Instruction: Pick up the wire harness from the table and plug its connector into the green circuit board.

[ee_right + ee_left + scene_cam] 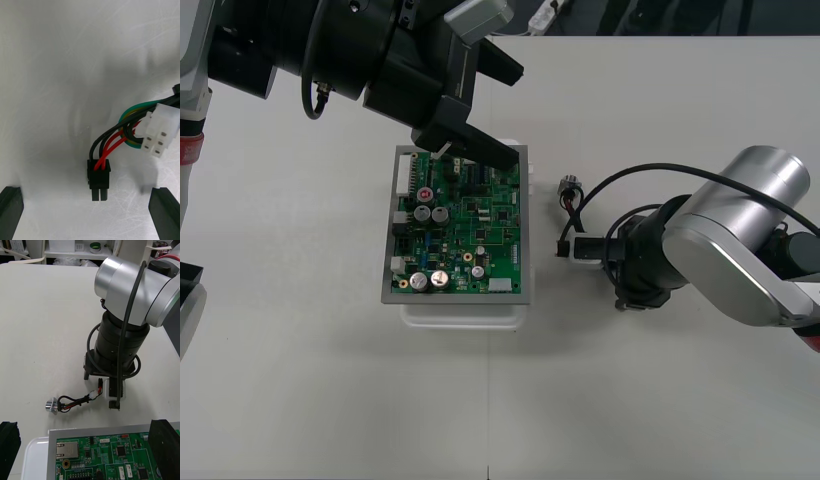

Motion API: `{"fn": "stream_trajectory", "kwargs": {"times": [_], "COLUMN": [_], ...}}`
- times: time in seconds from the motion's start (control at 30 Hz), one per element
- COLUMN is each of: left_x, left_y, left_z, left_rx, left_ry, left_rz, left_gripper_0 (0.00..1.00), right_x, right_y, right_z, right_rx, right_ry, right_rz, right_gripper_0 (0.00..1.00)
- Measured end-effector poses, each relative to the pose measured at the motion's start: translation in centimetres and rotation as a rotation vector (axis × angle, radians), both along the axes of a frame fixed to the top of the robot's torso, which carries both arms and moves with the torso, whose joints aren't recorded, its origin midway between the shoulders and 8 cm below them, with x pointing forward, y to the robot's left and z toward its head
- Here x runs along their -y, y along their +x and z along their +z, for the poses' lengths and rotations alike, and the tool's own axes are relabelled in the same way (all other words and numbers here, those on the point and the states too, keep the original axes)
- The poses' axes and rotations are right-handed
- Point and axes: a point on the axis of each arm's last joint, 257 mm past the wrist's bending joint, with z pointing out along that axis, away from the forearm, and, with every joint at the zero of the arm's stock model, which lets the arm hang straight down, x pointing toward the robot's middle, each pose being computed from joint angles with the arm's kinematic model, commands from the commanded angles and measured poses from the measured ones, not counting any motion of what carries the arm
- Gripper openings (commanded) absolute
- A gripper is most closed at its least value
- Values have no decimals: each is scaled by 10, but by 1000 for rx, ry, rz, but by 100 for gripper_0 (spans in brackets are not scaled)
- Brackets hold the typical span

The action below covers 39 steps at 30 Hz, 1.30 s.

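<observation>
Centre your right gripper [88,210], wide open and empty, astride the plug [99,180] before closing; your left gripper [86,444] hovers open over the board [460,225].

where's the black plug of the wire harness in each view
Front view: plug right of the board, at the right gripper's tip.
Right wrist view: plug on the table between its open fingers.
Left wrist view: plug beneath the right gripper, beyond the board.
Shared landmark: red wires entering it.

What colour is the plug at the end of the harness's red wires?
The plug is black, clearest in the right wrist view.
</observation>
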Motion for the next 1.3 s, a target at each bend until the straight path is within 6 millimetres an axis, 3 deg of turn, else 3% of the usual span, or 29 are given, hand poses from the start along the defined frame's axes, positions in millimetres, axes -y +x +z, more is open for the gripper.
{"fn": "stream_trajectory", "kwargs": {"times": [1.3], "left_x": [0], "left_y": [0], "left_z": [0], "left_rx": [0], "left_ry": [1], "left_rz": [0], "left_gripper_0": [100], "right_x": [-8], "right_y": [-2], "right_z": [-4], "right_rx": [-4], "right_ry": [-3], "right_rz": [-11], "right_gripper_0": [98]}}
